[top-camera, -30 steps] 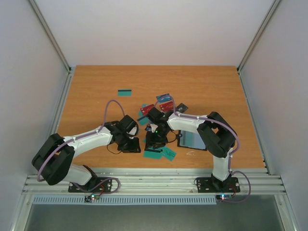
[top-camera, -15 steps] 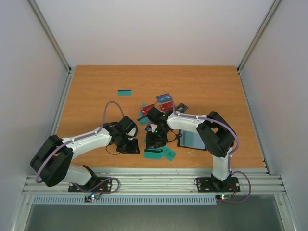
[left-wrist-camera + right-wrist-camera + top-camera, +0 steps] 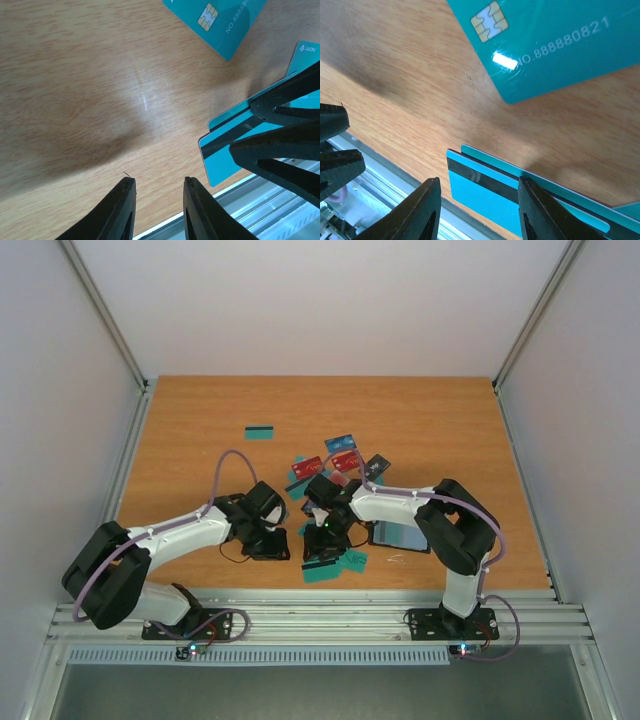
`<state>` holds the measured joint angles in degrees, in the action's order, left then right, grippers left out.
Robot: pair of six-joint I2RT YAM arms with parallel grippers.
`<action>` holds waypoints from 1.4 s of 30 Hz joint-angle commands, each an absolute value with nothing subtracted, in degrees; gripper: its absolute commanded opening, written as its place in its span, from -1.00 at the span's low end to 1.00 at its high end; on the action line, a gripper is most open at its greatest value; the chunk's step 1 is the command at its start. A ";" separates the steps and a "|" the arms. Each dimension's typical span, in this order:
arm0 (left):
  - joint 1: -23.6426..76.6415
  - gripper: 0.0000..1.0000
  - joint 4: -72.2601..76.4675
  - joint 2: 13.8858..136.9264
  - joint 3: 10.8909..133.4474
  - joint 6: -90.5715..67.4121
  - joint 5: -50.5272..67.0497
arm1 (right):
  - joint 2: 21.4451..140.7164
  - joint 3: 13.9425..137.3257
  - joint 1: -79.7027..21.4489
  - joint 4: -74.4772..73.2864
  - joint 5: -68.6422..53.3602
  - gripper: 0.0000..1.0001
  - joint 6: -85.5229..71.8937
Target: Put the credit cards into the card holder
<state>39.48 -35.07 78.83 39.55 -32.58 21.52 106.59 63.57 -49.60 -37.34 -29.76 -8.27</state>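
Roughly mid-frame in the top view, credit cards [image 3: 346, 461] lie scattered on the tabletop [image 3: 200, 440]. The card holder [image 3: 398, 536] lies open to their right, partly under the right arm; contents not discernible. The right pincer [image 3: 478, 179], nearer and half open, stands over a striped teal card [image 3: 480, 195] at the lower edge, long axis slanting slightly upper right; no grip visible. The left pincer [image 3: 159, 180] is narrowly open and empty.

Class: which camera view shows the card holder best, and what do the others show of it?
The top external view: the card holder lies open on the table, partly hidden under the right arm. Neither wrist view shows it, only teal cards.
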 commanded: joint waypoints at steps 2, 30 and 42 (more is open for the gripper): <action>39.31 -0.44 -34.27 78.12 38.61 -32.01 21.95 | 106.45 59.22 -51.30 -38.76 -26.63 -0.10 -9.80; 48.54 -0.42 -25.83 92.00 46.47 -27.94 35.13 | 77.39 40.46 -52.14 -34.66 -21.66 -0.07 -29.04; 50.24 -0.45 -25.58 97.60 48.22 -27.16 37.43 | 65.31 28.55 -56.63 -27.52 -19.44 -0.03 -48.20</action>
<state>49.56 -26.92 96.64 47.16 -28.21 35.86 67.02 30.96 -54.98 -32.62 -20.93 -39.75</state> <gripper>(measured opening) 0.276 0.480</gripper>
